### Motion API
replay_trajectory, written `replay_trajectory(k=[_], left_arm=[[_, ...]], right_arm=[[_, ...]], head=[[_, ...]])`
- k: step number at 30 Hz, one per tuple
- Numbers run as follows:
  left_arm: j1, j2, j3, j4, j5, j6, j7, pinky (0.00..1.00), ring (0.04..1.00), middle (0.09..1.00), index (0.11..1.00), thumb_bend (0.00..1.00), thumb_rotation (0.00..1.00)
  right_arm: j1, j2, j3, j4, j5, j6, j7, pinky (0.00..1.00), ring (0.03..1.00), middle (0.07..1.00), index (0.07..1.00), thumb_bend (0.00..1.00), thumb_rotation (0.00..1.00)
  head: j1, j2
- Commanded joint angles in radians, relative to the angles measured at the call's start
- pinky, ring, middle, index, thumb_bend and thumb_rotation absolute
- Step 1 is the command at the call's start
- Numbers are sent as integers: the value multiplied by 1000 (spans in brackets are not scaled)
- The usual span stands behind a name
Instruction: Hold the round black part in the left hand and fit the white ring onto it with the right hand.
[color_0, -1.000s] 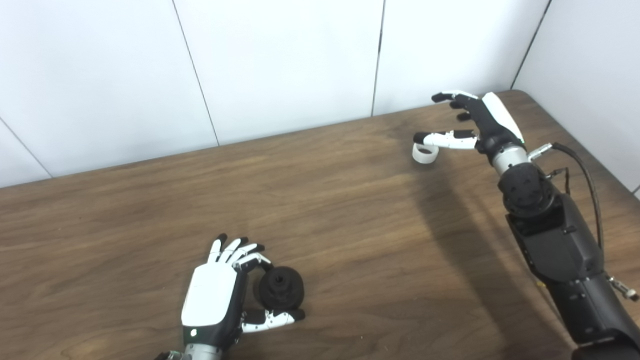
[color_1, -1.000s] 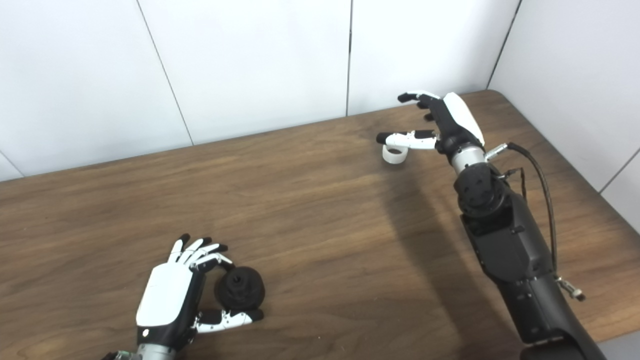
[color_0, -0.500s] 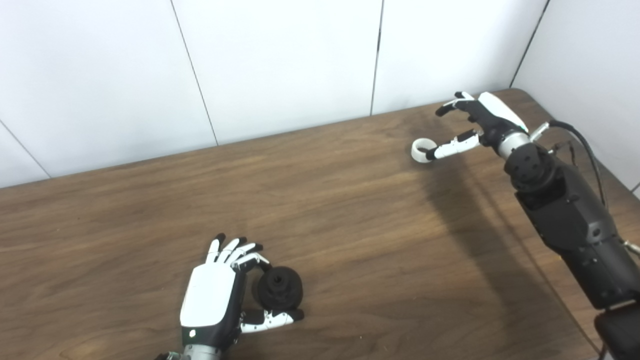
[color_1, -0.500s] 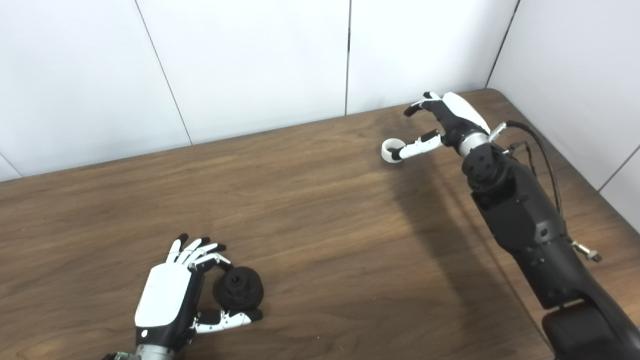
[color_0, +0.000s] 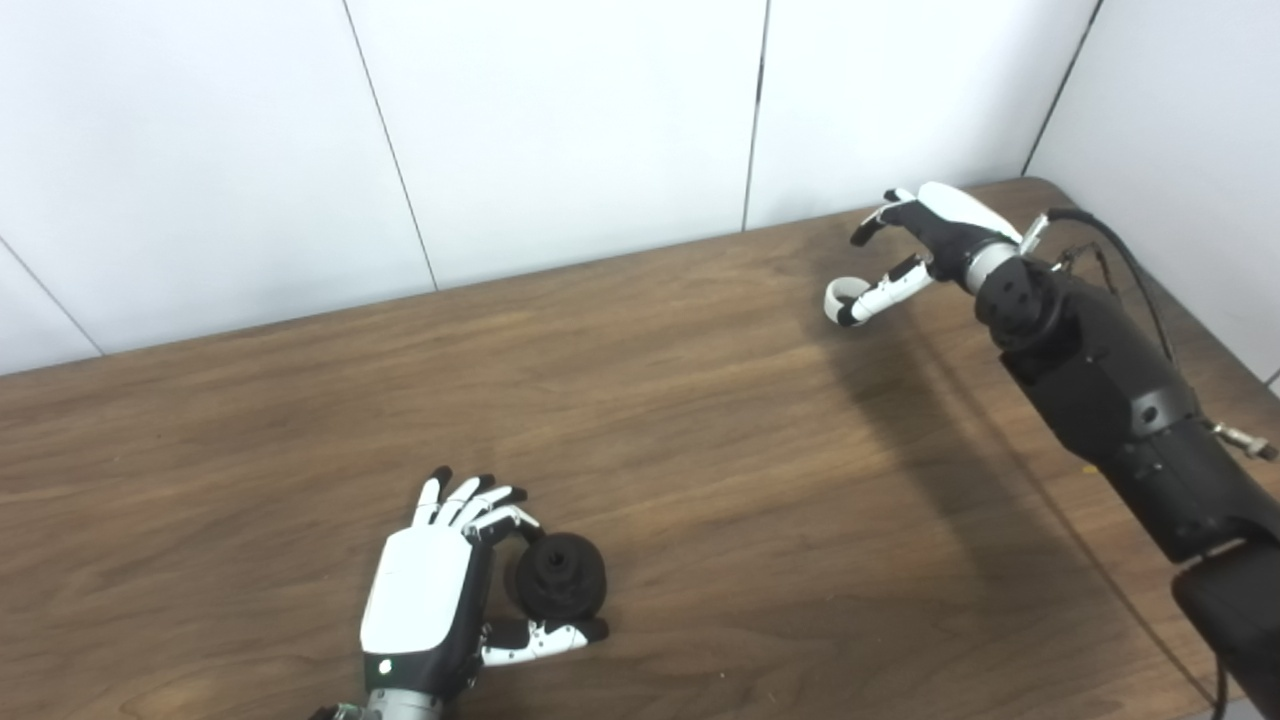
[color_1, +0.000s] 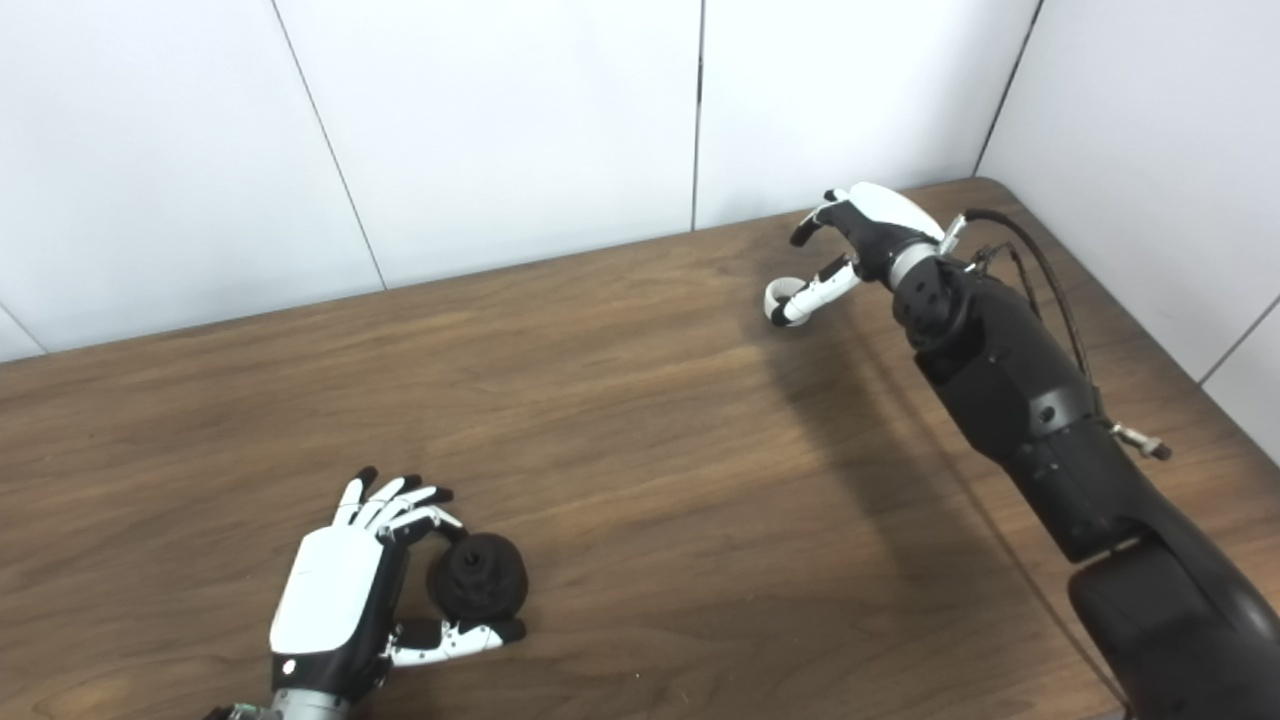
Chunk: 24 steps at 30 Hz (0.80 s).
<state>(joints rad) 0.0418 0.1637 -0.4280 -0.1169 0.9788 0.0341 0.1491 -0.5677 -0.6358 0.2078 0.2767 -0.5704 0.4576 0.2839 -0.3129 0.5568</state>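
White walls stand behind a brown wood table (color_0: 650, 400).
Left hand (color_0: 430, 600) grips the round black part (color_0: 557, 577); right hand (color_0: 925, 245) touches the smooth white ring (color_0: 840, 297), grip unclear.

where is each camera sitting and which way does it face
Left eye view: on the head, looking down at the table; both arms enter from the bottom edge.
Right eye view: beside it, set slightly rightward, aimed the same way; same arms.
Shared: left hand around the round black part, right hand at the white ring near the far corner.
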Motion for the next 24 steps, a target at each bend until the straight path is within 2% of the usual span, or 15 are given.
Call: replay_trajectory(k=[1,4,10,24], left_arm=[[44,26,3,65,18,8,12,1000,879,786,484,524,54],[45,26,3,60,18,9,9,1000,880,786,484,524,54],[44,26,1,54,28,14,5,1000,878,784,484,524,54],[43,27,0,48,32,16,0,1000,878,784,484,524,55]], right_arm=[[-69,-12,4,3,-23,-6,-17,1000,1000,1000,735,928,294],[-86,-8,24,32,-36,-6,-11,1000,1000,1000,732,924,296],[-113,-1,48,80,-57,7,0,1000,1000,1000,719,894,231],[-123,15,49,107,-108,10,27,1000,1000,988,700,877,210]], head=[[-1,1],[2,4],[5,6],[12,14]])
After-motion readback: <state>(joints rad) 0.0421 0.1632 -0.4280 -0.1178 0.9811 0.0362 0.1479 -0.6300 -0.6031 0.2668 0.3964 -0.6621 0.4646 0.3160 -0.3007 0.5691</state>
